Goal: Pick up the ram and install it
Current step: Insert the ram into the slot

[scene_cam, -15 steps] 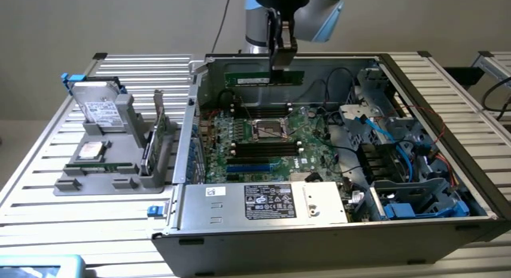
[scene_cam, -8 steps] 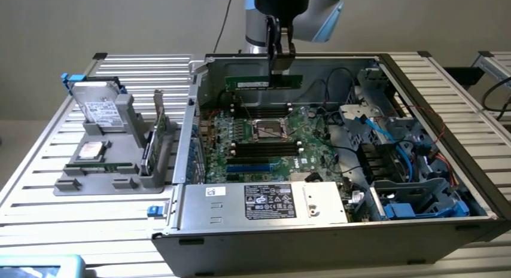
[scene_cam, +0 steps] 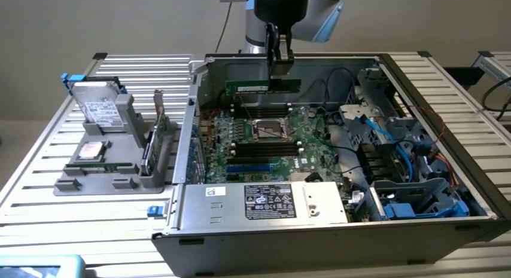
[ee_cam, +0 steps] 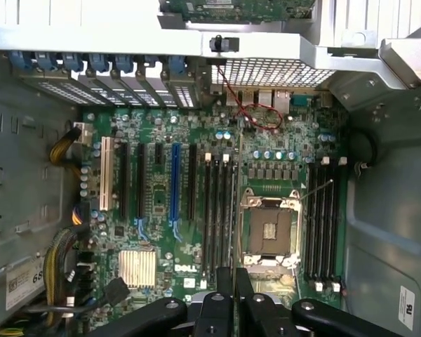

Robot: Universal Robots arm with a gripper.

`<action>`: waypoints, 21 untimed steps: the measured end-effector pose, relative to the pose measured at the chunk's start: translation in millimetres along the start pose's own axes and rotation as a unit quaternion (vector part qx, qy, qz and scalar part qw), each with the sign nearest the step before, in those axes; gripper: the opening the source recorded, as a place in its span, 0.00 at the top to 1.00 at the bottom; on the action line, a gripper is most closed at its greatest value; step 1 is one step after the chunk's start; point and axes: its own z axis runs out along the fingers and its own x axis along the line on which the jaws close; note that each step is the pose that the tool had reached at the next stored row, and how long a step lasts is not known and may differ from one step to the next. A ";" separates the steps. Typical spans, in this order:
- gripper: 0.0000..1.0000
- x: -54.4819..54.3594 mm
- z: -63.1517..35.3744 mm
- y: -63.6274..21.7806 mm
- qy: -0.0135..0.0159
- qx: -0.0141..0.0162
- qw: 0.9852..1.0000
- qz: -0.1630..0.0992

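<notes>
The ram [scene_cam: 262, 86], a long narrow green stick with a white sticker, hangs level above the far part of the motherboard [scene_cam: 307, 125] inside the open computer case [scene_cam: 415, 81]. My gripper [scene_cam: 280, 66] is shut on the ram's top edge just right of its middle. In the wrist view the gripper [ee_cam: 235, 281] points down at the board, and the ram [ee_cam: 238, 210] appears edge-on as a thin line between the black memory slots [ee_cam: 219, 210] and the CPU socket [ee_cam: 270, 228]. More black slots [ee_cam: 324, 217] lie on the socket's other side.
A grey fixture [scene_cam: 88, 179] on the exterior view's left holds a hard drive [scene_cam: 100, 107] and an upright expansion card [scene_cam: 160, 131]. The power supply [scene_cam: 267, 203] sits at the case front. Blue cables [scene_cam: 383, 131] and drive cages [scene_cam: 419, 200] crowd the right side.
</notes>
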 end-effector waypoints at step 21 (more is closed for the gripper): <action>0.86 -2.7 27.5 -11.1 0.003 -0.001 1.000 0.000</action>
